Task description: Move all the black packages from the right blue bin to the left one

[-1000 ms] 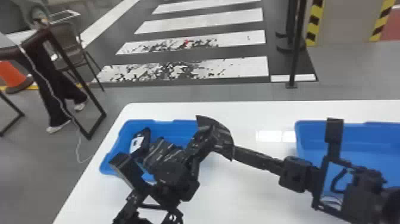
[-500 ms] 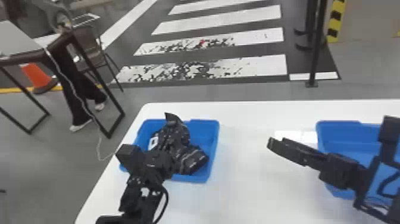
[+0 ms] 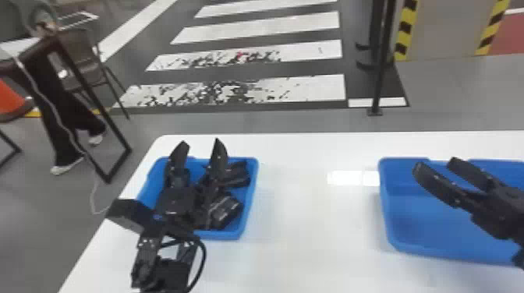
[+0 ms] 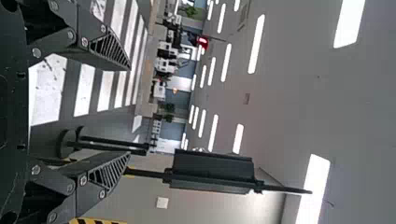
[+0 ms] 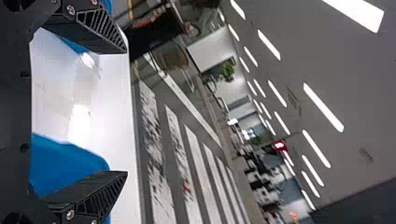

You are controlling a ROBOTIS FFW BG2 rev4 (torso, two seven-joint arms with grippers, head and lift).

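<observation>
Packages (image 3: 226,211) in left bin (image 3: 222,234); left hand (image 3: 201,145), right hand (image 3: 437,165) spread wide, empty

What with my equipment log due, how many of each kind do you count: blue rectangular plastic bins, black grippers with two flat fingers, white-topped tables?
Blue rectangular plastic bins: 2 (left bin, right bin)
Black two-fingered grippers: 2 (left gripper, right gripper)
White-topped table: 1
Total: 5

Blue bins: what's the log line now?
left gripper open over left bin | right gripper open over right bin | black packages in left bin
</observation>
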